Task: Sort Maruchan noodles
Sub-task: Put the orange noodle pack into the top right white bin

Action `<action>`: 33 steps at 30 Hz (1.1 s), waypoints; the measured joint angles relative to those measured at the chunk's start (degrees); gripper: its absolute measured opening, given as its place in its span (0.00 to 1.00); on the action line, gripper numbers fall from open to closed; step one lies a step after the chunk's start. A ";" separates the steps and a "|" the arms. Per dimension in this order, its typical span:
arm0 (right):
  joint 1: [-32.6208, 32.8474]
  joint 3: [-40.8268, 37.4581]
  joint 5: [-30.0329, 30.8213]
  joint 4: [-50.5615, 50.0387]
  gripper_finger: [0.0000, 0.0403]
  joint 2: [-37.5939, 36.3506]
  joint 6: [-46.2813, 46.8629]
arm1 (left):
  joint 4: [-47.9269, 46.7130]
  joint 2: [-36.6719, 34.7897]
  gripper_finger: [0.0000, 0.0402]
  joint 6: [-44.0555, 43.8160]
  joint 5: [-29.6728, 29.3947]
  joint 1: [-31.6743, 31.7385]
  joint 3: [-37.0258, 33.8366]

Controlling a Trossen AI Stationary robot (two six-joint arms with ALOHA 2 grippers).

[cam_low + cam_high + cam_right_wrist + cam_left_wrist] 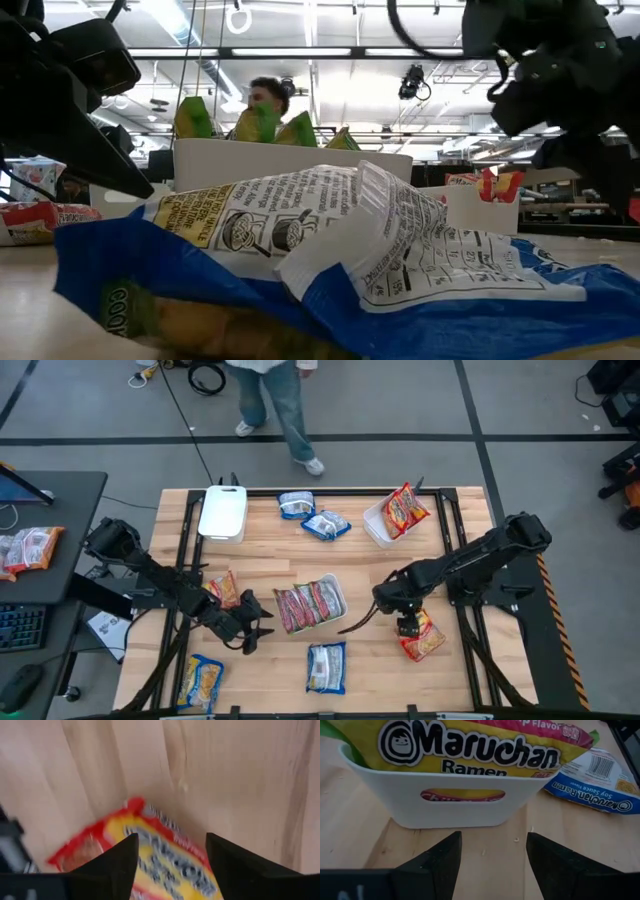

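High view: at least ten noodle packets (325, 666), three white trays (222, 512).

Both arms are dark, near-black machines built of rounded, bulky joint housings linked by slimmer straight segments, the left arm (150, 575) and the right arm (480, 555) alike in finish, with a thin dark cable curling off the right arm's wrist. Each ends in a two-finger gripper, the left gripper (492, 862) and the right gripper (172, 865), whose fingers (437, 865) are matte black, flat-faced wedges with angular, tapering tips. A small pale marking shows on the black body behind the left gripper's fingers.
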 joint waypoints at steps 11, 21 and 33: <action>-3.27 -2.08 -4.52 -1.69 0.59 2.47 -12.08 | 0.00 0.00 0.56 -1.07 -2.30 0.56 0.00; -3.92 -4.37 -7.40 0.49 0.42 9.83 -14.70 | -0.61 0.00 0.56 0.10 -2.56 1.01 0.00; -3.82 0.57 -6.01 1.13 0.02 4.38 -13.80 | -0.86 0.00 0.56 0.53 -3.92 1.31 0.00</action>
